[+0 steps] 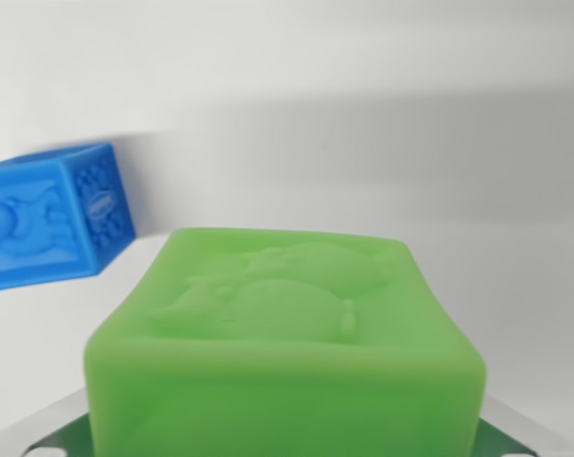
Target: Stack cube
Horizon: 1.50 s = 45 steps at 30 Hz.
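A green cube with a raised animal relief on its top face fills the lower middle of the wrist view, very close to the camera. It sits between my gripper fingers, whose grey metal parts show only at the bottom corners; the jaws look shut on its sides. A blue cube with embossed patterns rests on the white surface at the wrist view's left, farther away and apart from the green cube. It appears tilted in the picture.
The white surface stretches behind and to the wrist view's right of the green cube, with a soft shadow band across it. Nothing else is visible.
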Each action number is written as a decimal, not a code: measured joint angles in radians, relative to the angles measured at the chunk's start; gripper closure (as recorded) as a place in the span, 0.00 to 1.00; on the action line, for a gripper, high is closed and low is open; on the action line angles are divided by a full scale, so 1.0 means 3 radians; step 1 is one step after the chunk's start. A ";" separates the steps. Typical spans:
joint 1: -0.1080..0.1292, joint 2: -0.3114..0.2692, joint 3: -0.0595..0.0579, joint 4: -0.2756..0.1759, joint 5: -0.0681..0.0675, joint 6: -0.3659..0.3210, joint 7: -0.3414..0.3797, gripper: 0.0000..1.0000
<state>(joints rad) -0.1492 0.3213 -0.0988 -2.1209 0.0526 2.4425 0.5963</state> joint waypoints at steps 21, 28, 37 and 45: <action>0.0215 -0.0139 0.0005 -0.0019 -0.0025 -0.0115 0.0179 1.00; 0.0284 -0.0179 0.0009 -0.0020 -0.0035 -0.0157 0.0239 1.00; 0.0370 -0.0227 0.0015 -0.0019 -0.0045 -0.0206 0.0316 1.00; 0.0445 -0.0270 0.0022 -0.0012 -0.0055 -0.0256 0.0382 1.00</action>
<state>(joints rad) -0.0156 0.2403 -0.0922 -2.1244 0.0359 2.3657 0.7109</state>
